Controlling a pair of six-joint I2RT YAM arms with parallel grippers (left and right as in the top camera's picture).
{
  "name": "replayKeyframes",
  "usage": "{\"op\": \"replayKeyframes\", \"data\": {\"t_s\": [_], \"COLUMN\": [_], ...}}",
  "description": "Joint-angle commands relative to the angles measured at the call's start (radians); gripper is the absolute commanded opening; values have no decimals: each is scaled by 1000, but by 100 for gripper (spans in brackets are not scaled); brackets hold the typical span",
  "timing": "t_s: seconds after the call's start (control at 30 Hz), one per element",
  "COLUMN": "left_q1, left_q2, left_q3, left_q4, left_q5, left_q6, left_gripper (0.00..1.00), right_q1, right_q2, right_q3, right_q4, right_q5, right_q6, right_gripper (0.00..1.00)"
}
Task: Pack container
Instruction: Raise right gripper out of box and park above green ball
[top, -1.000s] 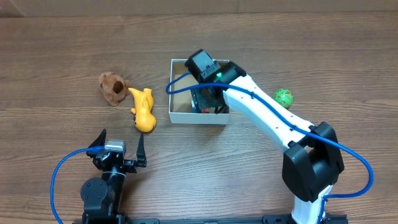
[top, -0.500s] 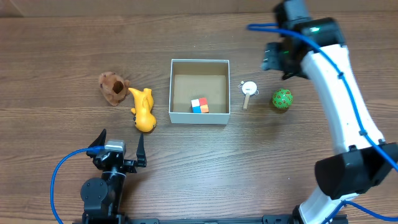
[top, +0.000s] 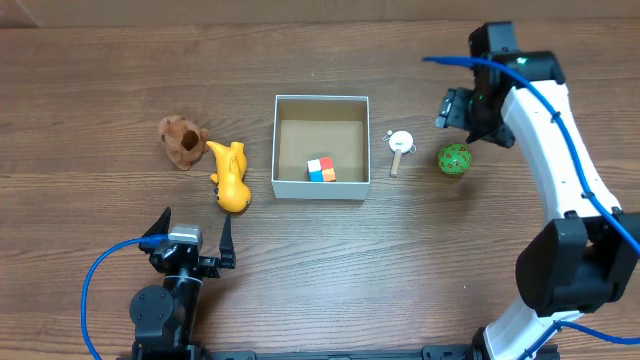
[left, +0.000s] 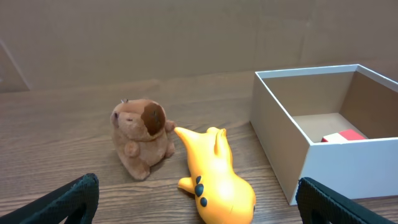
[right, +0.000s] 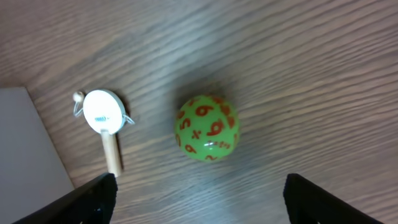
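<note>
The container (top: 320, 191) is a square white-walled box with a brown inside at the table's middle, and it also shows in the left wrist view (left: 329, 163). A red, white, blue and orange cube (top: 321, 170) lies in it. My right gripper (top: 456, 108) is open and empty, above and just behind a green ball with orange numbers (top: 454, 159), which fills the middle of the right wrist view (right: 207, 128) ahead of the jaws (right: 202, 199). My left gripper (top: 193, 232) is open and empty near the front edge, facing a yellow toy (left: 217, 180).
A small white drum on a wooden stick (top: 400, 145) lies between the container and the ball, seen too in the right wrist view (right: 104, 121). A brown plush animal (top: 181, 142) and the yellow toy (top: 230, 176) lie left of the container.
My right gripper has left the container, where the cube now lies, swung to the back right, then come down toward the green ball. The left arm has not moved.
</note>
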Motion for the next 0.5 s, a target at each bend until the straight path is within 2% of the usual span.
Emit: {"op": "replayKeyframes", "data": {"t_s": [0.0, 0.47], "left_q1": [-6, -6], "left_q2": [2, 2], "left_q3": [-5, -5], "left_q4": [2, 2], "left_q5": [0, 0], "left_q6": [11, 12], "left_gripper": [100, 100], "right_q1": [12, 12], "right_q2": [-7, -7], "right_q3": [-47, -47], "right_q4": [23, 23], "right_q5": [-6, -6], "right_q6": [1, 1], "right_gripper": [99, 100]}}
